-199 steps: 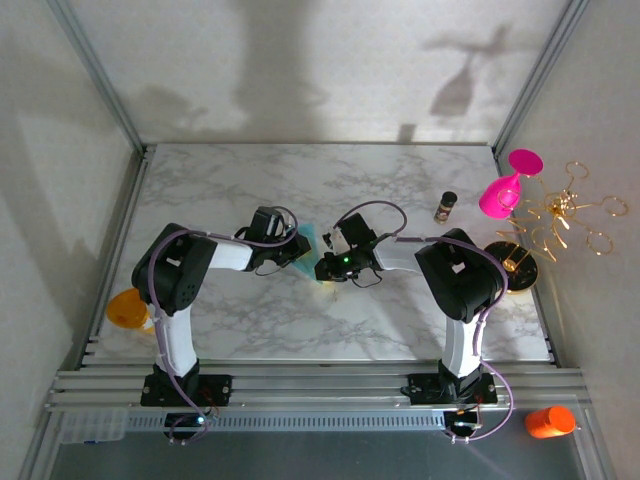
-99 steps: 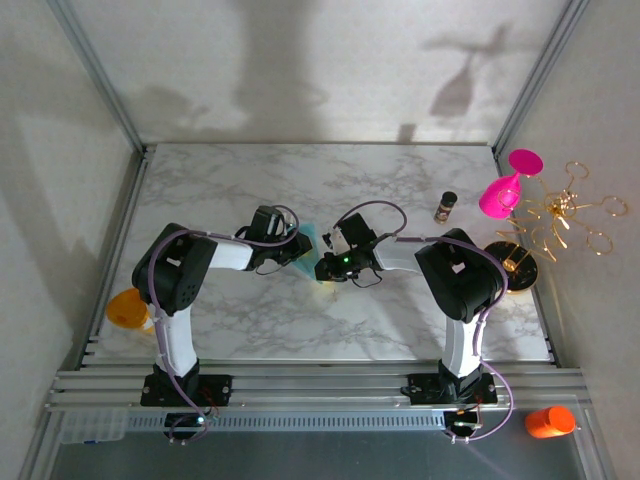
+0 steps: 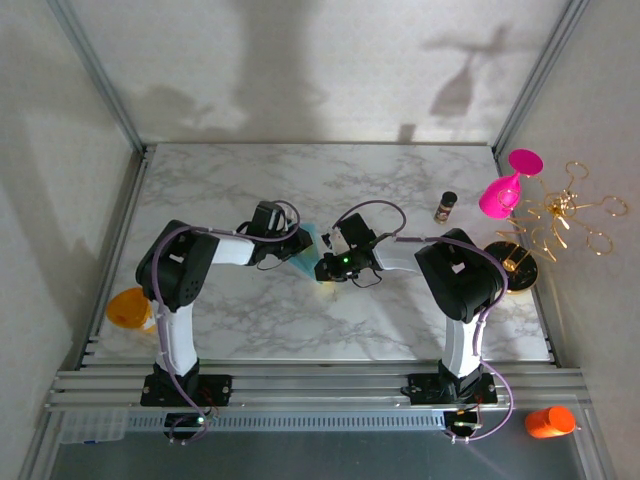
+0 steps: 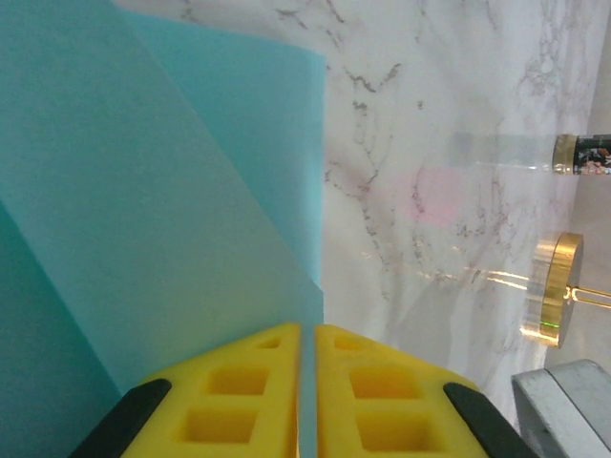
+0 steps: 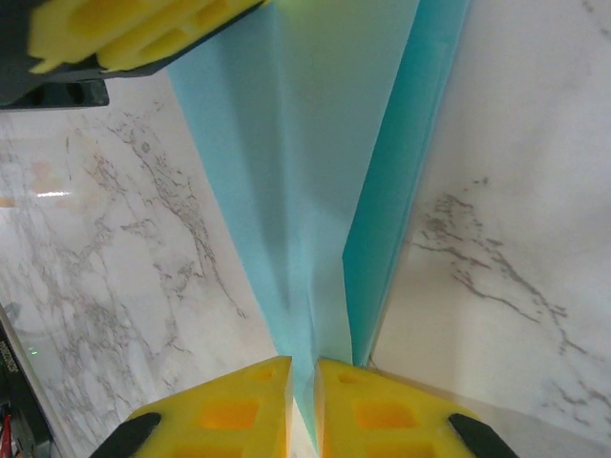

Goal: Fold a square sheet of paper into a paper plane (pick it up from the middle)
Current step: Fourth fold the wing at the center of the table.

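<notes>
The left gripper (image 4: 307, 401) is clamped on one edge of the paper (image 4: 153, 191). The right gripper (image 5: 303, 405) is pinched on the opposite end. The partly folded sheet spans between both finger pairs, likely to hold its creases taut, perhaps just above the table (image 5: 496, 191).

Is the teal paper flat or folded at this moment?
Folded. In both wrist views the teal paper shows overlapping layers with straight crease lines, one layer darker than the other.
</notes>
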Robot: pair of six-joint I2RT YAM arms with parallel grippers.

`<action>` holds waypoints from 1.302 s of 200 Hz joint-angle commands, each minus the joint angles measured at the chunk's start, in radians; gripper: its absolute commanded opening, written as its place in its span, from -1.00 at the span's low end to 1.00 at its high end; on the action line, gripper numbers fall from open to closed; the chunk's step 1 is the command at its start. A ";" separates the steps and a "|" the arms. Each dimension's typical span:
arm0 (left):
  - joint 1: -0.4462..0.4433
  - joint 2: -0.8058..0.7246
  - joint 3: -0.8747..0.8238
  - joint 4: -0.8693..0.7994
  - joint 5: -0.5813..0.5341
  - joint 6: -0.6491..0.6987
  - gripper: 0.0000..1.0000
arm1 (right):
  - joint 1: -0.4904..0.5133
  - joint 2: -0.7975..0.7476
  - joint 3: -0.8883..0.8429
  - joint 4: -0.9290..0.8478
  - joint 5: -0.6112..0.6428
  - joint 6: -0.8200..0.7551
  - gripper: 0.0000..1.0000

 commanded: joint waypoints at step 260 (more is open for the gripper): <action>-0.004 0.057 -0.015 -0.132 -0.121 -0.080 -0.78 | 0.030 -0.004 0.085 0.060 0.124 0.128 -0.76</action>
